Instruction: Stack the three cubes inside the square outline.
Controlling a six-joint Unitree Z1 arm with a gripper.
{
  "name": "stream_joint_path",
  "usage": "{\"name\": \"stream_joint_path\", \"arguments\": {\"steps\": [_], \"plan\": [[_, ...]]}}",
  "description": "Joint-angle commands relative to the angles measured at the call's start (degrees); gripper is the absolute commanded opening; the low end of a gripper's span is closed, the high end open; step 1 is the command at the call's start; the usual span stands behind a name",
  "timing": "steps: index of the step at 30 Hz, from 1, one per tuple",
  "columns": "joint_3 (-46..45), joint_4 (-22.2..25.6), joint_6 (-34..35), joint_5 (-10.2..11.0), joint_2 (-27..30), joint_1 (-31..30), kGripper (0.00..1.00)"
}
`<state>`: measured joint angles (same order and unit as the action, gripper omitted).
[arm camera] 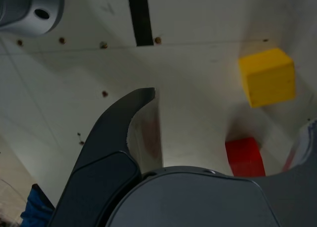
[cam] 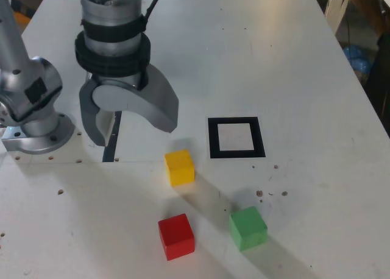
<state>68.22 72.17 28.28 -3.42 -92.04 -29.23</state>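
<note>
Exterior view: my end effector (cam: 131, 136) is hanging spread wide, gripping nothing. Green cube (cam: 248, 228), red cube (cam: 177, 237) and yellow cube (cam: 180, 167) are lying apart on the table (cam: 304, 194), outside the square outline (cam: 261, 146); no long axis showing.

Wrist view: my body is partly hiding red; green isn't showing.

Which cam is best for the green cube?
The exterior view: the green cube shows there whole and unobstructed, on the white table in front of the square outline. The wrist view doesn't show the green cube at all, only the yellow cube and part of the red cube.
</note>
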Motion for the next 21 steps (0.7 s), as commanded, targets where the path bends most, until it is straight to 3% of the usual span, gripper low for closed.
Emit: {"name": "stream_joint_path", "arguments": {"steps": [1,21], "plan": [[2.0,0.8,1.6,-0.1,-1.2,-1.7,0.95],[17.7,5.8,9.4,-2.3,-12.0,-11.9,0.93]]}}
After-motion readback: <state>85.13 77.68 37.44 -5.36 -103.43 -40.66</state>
